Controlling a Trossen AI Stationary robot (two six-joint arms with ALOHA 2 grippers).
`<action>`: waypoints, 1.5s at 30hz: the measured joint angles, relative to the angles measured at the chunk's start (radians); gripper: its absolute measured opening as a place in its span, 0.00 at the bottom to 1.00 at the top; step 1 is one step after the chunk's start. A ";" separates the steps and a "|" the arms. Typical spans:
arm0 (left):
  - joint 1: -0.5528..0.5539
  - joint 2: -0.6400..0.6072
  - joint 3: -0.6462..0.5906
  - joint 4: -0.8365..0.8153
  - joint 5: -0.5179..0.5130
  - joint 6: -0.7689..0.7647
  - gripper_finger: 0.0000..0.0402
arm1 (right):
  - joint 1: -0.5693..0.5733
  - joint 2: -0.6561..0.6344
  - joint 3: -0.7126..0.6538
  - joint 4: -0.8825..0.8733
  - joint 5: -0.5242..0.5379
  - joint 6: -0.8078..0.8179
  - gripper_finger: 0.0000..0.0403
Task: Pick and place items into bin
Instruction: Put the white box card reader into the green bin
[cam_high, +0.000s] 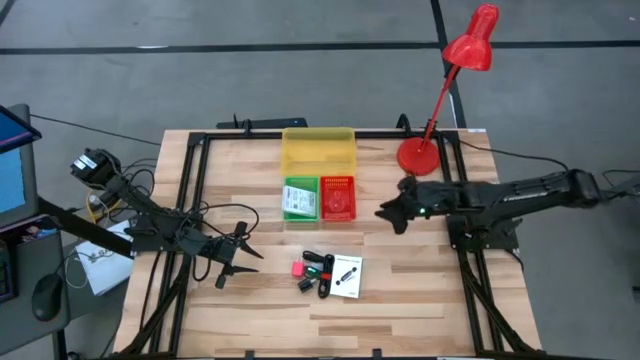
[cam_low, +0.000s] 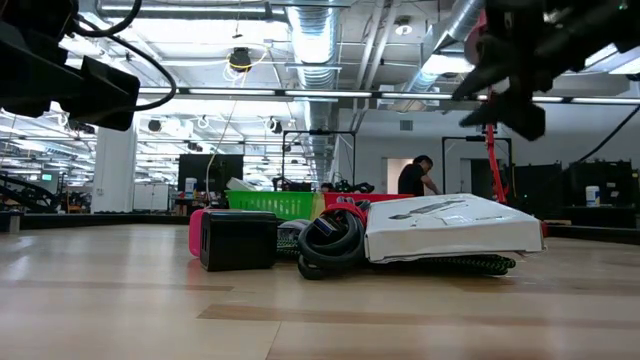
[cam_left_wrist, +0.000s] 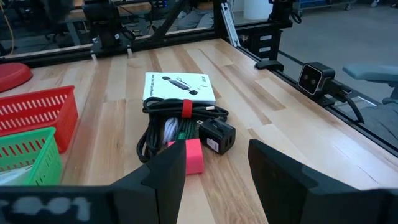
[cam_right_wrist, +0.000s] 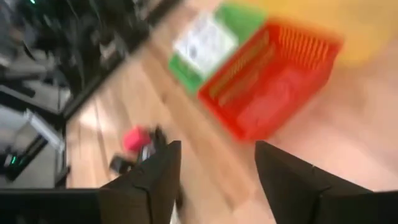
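On the left of the tabletop (cam_high: 400, 300), the left gripper (cam_high: 238, 262) hangs well above the surface near the front, its jaws parted and empty, pointing toward the pile. Just to its right, near the middle front, lie the items: a pink block (cam_high: 298, 268), a small black adapter (cam_left_wrist: 217, 135), a coiled black cable (cam_left_wrist: 177, 118) bound with a red tie, and a white printed packet (cam_high: 346, 275), all touching or overlapping. Behind them stand three bins: the green bin (cam_high: 299, 199) holding a white packet, the red bin (cam_high: 338, 197) pressed against its right side, and the yellow bin (cam_high: 318, 150) behind both. Farther right the right gripper (cam_high: 393, 212) hovers just beside the red bin, jaws wide with nothing between them; a red lamp (cam_high: 455, 80) stands behind that arm.

The main risk, as I judge it, is the clutter: a grab at the pink block could snag the cable and drag the adapter or packet along. The flat packet may slip from the jaws. With both arms near the middle, reaching together could bring them into collision
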 joint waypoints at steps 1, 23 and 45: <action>0.000 0.000 0.000 0.000 0.000 0.000 0.42 | 0.003 0.022 0.000 0.001 -0.031 0.016 0.52; 0.000 0.000 0.000 0.000 0.000 -0.016 0.42 | 0.096 0.375 -0.002 0.186 -0.205 0.155 0.57; 0.000 0.000 0.000 0.000 -0.003 -0.022 0.42 | 0.159 0.558 -0.002 0.380 -0.288 0.231 0.57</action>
